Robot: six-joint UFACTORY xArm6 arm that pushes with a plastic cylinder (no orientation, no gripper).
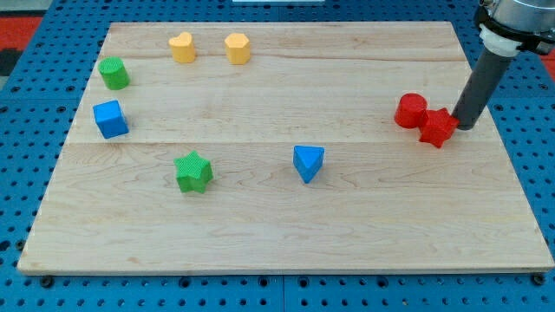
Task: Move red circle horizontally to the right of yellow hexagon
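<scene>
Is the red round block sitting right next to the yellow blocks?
No, the red circle sits far at the view's right beside the red star and my tip, while the yellow hexagon is at the top.

The arm enters from the view's top right corner, its pale collar cut off by the frame edge. Below it the straight dark rod slopes down and slightly toward the view's left, and my tip (462, 127) rests low at the right side
</scene>
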